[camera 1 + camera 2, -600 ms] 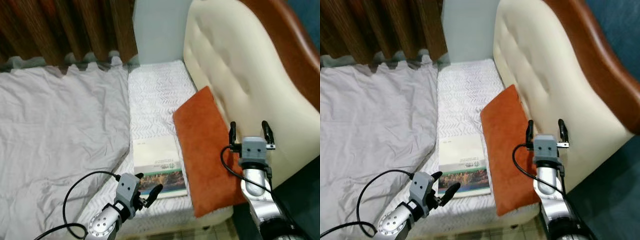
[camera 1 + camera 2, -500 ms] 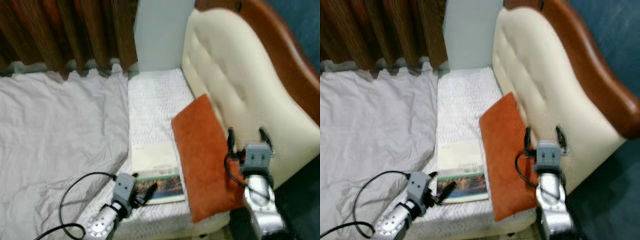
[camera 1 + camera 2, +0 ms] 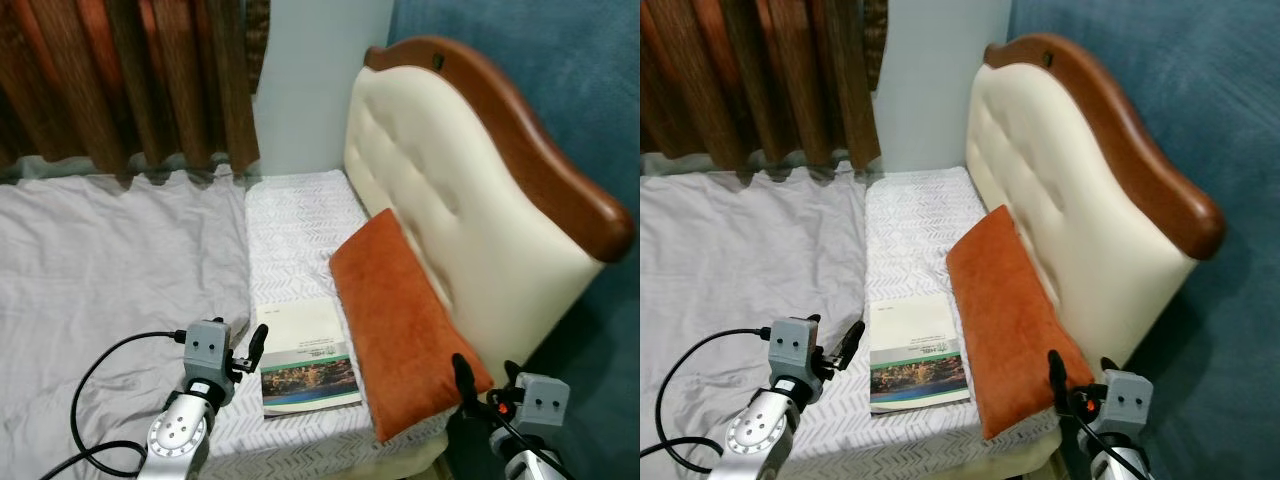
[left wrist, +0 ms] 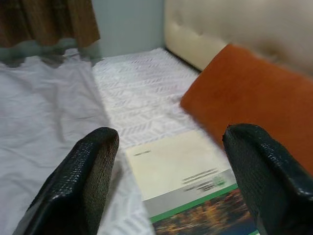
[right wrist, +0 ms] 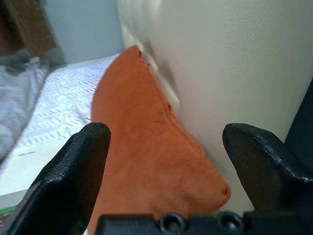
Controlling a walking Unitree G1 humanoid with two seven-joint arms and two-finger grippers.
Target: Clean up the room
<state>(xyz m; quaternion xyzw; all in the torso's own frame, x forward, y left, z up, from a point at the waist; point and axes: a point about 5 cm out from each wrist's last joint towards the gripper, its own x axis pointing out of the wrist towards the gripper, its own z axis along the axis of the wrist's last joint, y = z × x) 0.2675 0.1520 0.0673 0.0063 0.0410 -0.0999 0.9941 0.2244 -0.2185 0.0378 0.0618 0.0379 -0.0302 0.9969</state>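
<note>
Bed: a mattress (image 3: 300, 215) in a white chevron-patterned cover, its near-left part under a rumpled grey sheet (image 3: 110, 260).
Headboard: cream, tufted, with a brown wooden rim (image 3: 450, 190), along the mattress's right side.
Pillow: orange (image 3: 400, 320), propped on edge against the headboard, its lower end reaching the near edge of the mattress.
Book: a thin one (image 3: 308, 358) with a pale top and a landscape photo on its cover, flat on the mattress, just left of the pillow and near the front edge.
Left gripper: low over the grey sheet (image 3: 242, 350), just left of the book; fingers spread wide, nothing between them. The left wrist view looks past both fingers (image 4: 88, 186) to the book and pillow.
Right gripper: down past the bed's near corner (image 3: 485, 385), close to the pillow's lower end; fingers wide apart and holding nothing, with pillow and headboard seen between them in the right wrist view.
Backdrop: brown curtains (image 3: 130, 80) behind the bed, a teal wall (image 3: 540, 80) on the right.
</note>
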